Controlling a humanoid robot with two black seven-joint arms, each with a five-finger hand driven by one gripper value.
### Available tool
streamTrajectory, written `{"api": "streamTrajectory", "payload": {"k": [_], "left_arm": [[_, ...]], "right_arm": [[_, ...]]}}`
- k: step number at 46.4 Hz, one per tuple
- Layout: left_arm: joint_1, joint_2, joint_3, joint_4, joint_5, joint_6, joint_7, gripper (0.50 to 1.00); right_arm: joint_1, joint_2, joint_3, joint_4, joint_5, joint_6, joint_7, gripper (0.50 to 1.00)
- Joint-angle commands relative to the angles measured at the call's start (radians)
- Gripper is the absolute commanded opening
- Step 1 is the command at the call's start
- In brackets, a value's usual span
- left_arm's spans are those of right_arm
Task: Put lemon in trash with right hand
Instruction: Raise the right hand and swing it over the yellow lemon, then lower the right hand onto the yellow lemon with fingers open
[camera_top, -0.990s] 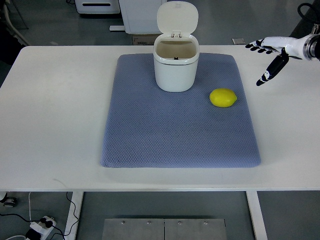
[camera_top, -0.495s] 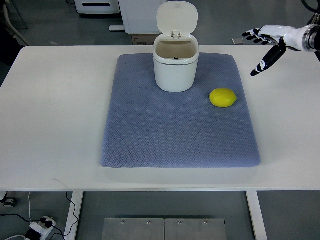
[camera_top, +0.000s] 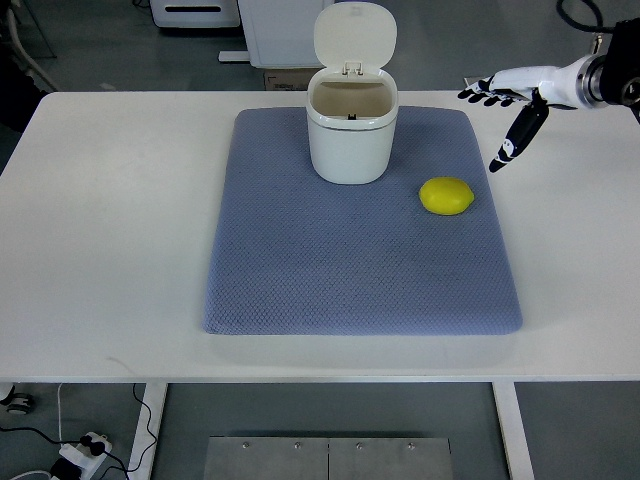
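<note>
A white bench (camera_top: 110, 200) carries a blue-grey mat (camera_top: 330, 260), with a white trash bin (camera_top: 350, 125), lid flipped up, at the mat's 12 o'clock. The right robot hand (camera_top: 512, 105) hovers at 2 o'clock, fingers spread and empty. The lemon (camera_top: 446, 195) lies on the mat at 3 o'clock, apart from the bin.

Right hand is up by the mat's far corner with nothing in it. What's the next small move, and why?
Probably bring the right hand down and toward the lemon. Its fingers are spread and empty, above the table beyond the blue mat, well apart from the lemon. The lemon lies untouched on the mat, right of the trash can, whose lid is already up.
</note>
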Motion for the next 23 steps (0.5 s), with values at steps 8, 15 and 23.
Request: {"api": "streamTrajectory", "payload": {"k": [8, 15, 23], "left_arm": [[0.000, 0.000, 0.000, 0.000, 0.000, 0.000, 0.000, 1.000], [0.000, 0.000, 0.000, 0.000, 0.000, 0.000, 0.000, 1.000], [0.000, 0.000, 0.000, 0.000, 0.000, 0.000, 0.000, 1.000]], "right_arm": [[0.009, 0.100, -0.110, -0.003, -0.029, -0.058, -0.016, 1.000], [0.009, 0.133, -0.125, -0.004, -0.032, -0.067, -0.035, 1.000], [0.006, 0.147, -0.127, -0.004, -0.030, -0.067, -0.039, 1.000]]}}
